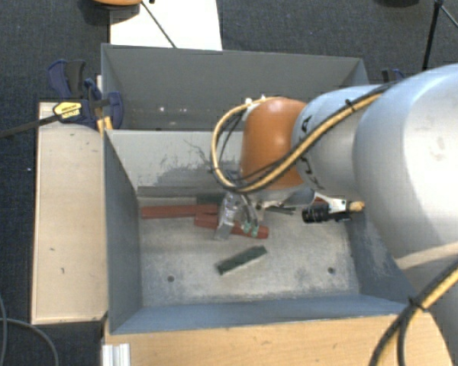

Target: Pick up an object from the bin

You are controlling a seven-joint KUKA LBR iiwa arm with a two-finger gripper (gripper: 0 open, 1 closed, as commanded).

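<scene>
End effector (238, 221) over red-brown bar (168, 211), perhaps touching; green strip (241, 260) just beside.

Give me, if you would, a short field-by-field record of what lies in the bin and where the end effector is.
container: grey metal bin
end effector: low inside the bin, over the right end of the reddish-brown bar
reddish-brown bar: long, lying left to right along the back of the floor
dark green strip: flat, slightly tilted, mid-floor in front of the end effector, apart from the bar
held: cannot tell
</scene>
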